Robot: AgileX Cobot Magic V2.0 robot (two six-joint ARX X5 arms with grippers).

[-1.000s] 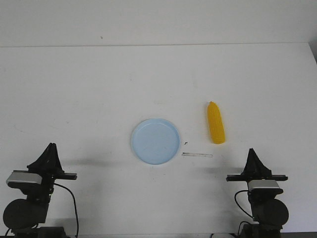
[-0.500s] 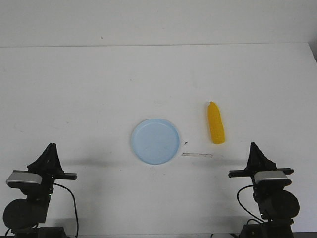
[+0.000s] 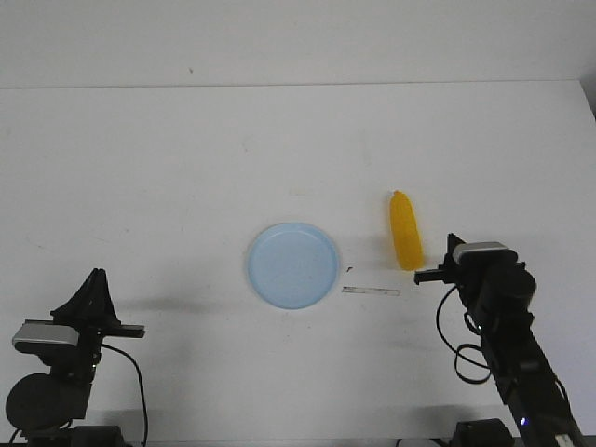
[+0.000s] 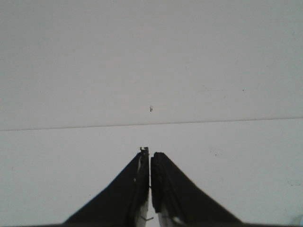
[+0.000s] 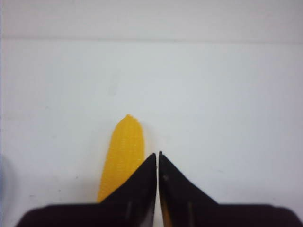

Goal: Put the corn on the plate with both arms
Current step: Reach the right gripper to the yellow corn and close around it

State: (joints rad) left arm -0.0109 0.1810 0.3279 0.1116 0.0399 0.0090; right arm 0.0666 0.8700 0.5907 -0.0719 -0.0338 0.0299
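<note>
The corn (image 3: 405, 231) lies mid-desk, free space around; right gripper (image 5: 157, 156) clenched beside it, left gripper (image 4: 150, 153) clenched near the front edge.

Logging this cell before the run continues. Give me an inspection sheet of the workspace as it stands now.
Surface: white table, faint scuffs.
Job's things: corn lies on the table right of the plate, apart from it; plate empty.
Clutter: thin pale strip between plate and right arm.
Grippers: left claw shut, empty; right claw shut, empty, close beside the corn.
Cables: black cables hang at both arms.
Surroundings: plain white wall.
</note>
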